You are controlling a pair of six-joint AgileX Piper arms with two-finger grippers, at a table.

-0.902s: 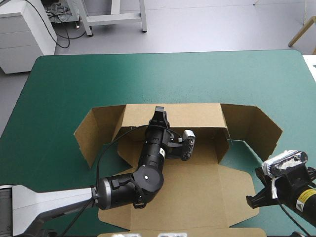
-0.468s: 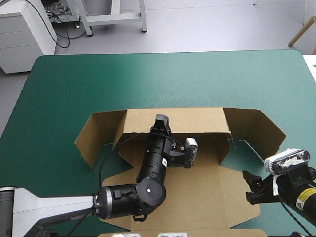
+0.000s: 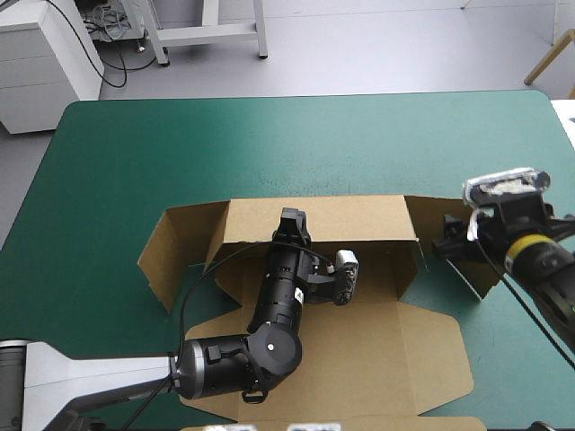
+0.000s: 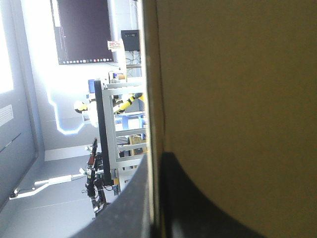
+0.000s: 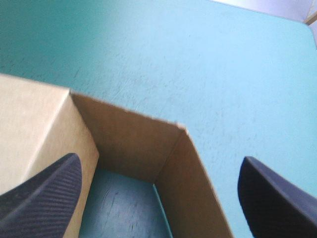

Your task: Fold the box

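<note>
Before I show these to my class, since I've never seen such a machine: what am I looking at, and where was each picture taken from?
This is a two-armed robot at a table with a teal-green cover. One picture looks down from above and behind; the other two come from wrist cameras, looking along the fingers. On the table lies a brown box, a cut board sheet with its far wall and side flaps raised. The left gripper is shut on the far wall. The right gripper is open above the right flap, holding nothing.

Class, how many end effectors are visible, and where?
2. The left black-fingered end effector grips the brown cardboard box's back wall; the right end effector hovers open over its right flap.
</note>
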